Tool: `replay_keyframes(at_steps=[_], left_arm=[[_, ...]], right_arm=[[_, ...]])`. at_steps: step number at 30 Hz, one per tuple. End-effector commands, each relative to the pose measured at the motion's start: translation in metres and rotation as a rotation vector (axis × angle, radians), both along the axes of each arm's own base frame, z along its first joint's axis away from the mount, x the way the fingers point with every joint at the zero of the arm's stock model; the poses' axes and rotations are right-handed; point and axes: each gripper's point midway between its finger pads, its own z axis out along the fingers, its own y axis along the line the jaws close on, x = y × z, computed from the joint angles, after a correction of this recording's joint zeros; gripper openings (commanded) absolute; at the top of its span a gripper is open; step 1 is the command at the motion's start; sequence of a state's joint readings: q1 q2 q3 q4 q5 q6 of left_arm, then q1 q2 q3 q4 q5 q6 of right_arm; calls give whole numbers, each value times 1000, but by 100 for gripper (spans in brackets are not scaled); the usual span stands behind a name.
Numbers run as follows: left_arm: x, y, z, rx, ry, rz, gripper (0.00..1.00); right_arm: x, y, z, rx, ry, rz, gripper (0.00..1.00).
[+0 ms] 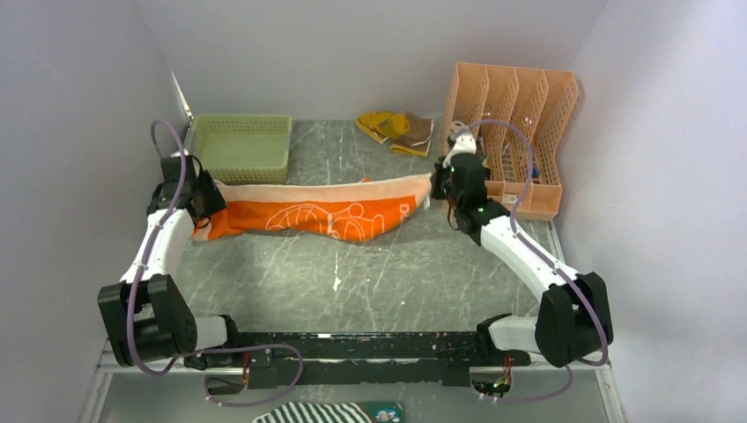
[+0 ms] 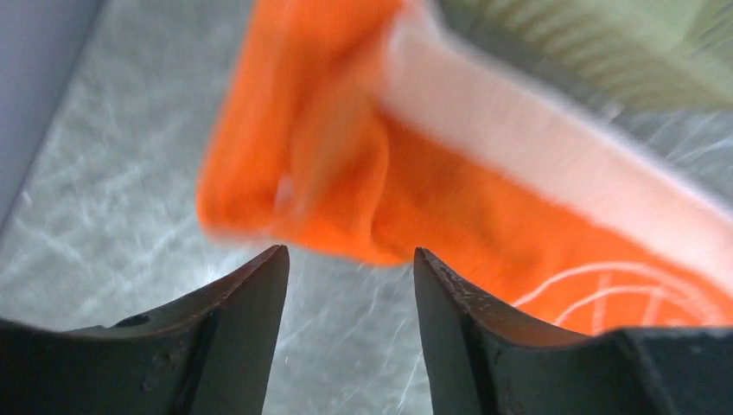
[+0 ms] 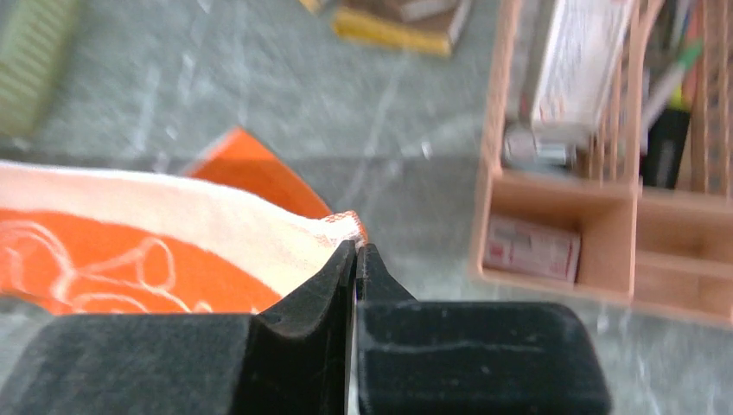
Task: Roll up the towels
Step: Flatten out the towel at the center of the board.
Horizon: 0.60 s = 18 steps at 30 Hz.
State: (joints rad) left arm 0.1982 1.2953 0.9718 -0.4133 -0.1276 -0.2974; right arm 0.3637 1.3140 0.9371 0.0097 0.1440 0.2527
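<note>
The orange towel [image 1: 326, 211] with cream border and white print hangs stretched across the middle of the table between both arms. My right gripper [image 1: 433, 188] is shut on its cream right corner [image 3: 341, 226], holding that end up. My left gripper [image 1: 204, 204] is open; its fingers [image 2: 251, 285] stand apart just short of the towel's bunched left end [image 2: 302, 173], which is blurred and not between them. The yellow towel with brown print [image 1: 396, 130] lies crumpled at the far middle of the table, also at the top of the right wrist view [image 3: 406, 22].
A green basket [image 1: 242, 145] stands at the back left, close behind the left gripper. A peach file rack [image 1: 515, 132] with boxes and pens stands at the back right, beside the right gripper. A striped cloth [image 1: 304, 412] lies below the near edge. Walls close both sides.
</note>
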Motion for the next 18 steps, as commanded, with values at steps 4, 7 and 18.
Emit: replay_keyframes(at_steps=[4,7,18], left_arm=[[-26,-7,-44,-78,94,-34,78],[-20,-9,-54,-89,152,-74,75],[43,43,-73,-69,248,-27,63]], right_arm=[[-39,-29,-57,-7,113,-97,0],[-41,-28,-65,-14,132,-87,0],[-25,-8,-59,5,124,-7,0]])
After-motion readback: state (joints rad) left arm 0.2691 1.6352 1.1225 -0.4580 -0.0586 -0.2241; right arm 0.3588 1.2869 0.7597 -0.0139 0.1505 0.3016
